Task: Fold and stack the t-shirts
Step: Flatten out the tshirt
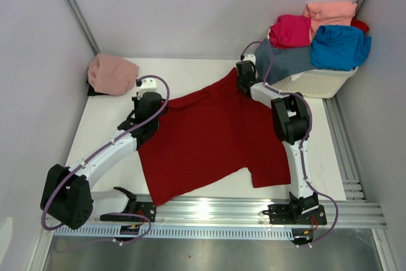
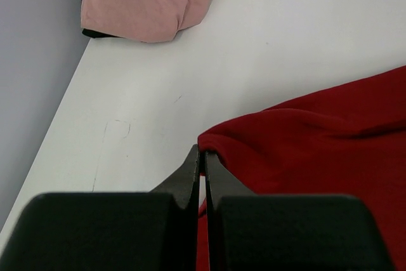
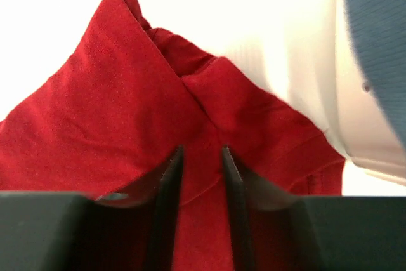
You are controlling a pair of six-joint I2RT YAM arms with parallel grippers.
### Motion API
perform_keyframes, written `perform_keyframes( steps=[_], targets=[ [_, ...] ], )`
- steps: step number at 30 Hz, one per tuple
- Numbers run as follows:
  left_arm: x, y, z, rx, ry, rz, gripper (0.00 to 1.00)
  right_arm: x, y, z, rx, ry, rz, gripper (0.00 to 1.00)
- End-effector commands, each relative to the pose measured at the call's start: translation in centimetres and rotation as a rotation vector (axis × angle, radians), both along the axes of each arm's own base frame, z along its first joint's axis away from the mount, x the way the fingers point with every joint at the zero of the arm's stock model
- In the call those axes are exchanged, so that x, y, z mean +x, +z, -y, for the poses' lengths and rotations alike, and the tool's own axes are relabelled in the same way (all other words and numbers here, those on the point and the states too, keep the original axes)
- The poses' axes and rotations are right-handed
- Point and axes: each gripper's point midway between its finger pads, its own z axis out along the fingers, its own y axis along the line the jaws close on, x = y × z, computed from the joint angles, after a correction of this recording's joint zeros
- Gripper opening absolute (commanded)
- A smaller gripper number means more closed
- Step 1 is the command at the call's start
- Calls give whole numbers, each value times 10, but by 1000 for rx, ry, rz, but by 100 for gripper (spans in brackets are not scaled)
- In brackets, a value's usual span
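Slippage looms: left pincer (image 2: 202,154) clamps just an edge of the large dark red cloth t-shirt (image 1: 209,139); right pincer (image 3: 202,152) closes on it.

A spread t-shirt (image 1: 209,138) lies flat across the middle of the counter (image 1: 190,71), collar toward the right and hem toward the left. The left gripper (image 1: 154,101) is at its far-left corner and the right gripper (image 1: 245,75) is over its far sleeve. A bundled t-shirt (image 1: 113,74) sits on the counter's far-left corner, well apart from the spread one, while a basket (image 1: 317,84) stands at the far-right corner, just beside the right gripper, with a heap of t-shirts (image 1: 320,39) piled in and above it.
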Motion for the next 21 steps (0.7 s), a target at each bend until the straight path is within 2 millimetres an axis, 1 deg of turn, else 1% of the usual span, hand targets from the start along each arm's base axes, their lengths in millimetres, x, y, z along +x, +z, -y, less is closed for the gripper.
perform_keyframes(
  steps=[1,3,5,6,7,11,14,17,18,20,21],
  targets=[
    [3,6,5,-13,-10,22,0,14,12,-8,33,16,38,28],
    [3,5,5,-9,-6,21,1,14,13,-8,34,17,39,21],
    [4,5,5,-9,-9,22,1,14,12,-8,32,19,36,17],
    [4,5,5,-9,-9,22,1,15,13,-7,32,18,37,17],
    [4,5,5,-9,-8,21,1,15,13,-6,31,17,36,12],
    [4,4,6,-9,-10,20,1,15,16,-7,36,20,39,1],
    [5,5,6,-8,-7,22,1,15,19,-7,35,21,44,0],
    [5,9,4,-1,-4,32,0,15,30,-6,30,21,60,0],
    [5,10,3,10,-6,34,1,17,41,-4,27,22,77,0],
    [4,17,0,21,0,54,0,17,55,-4,20,22,101,0],
    [4,23,-1,34,-2,67,1,18,73,-2,14,27,130,0]
  ],
)
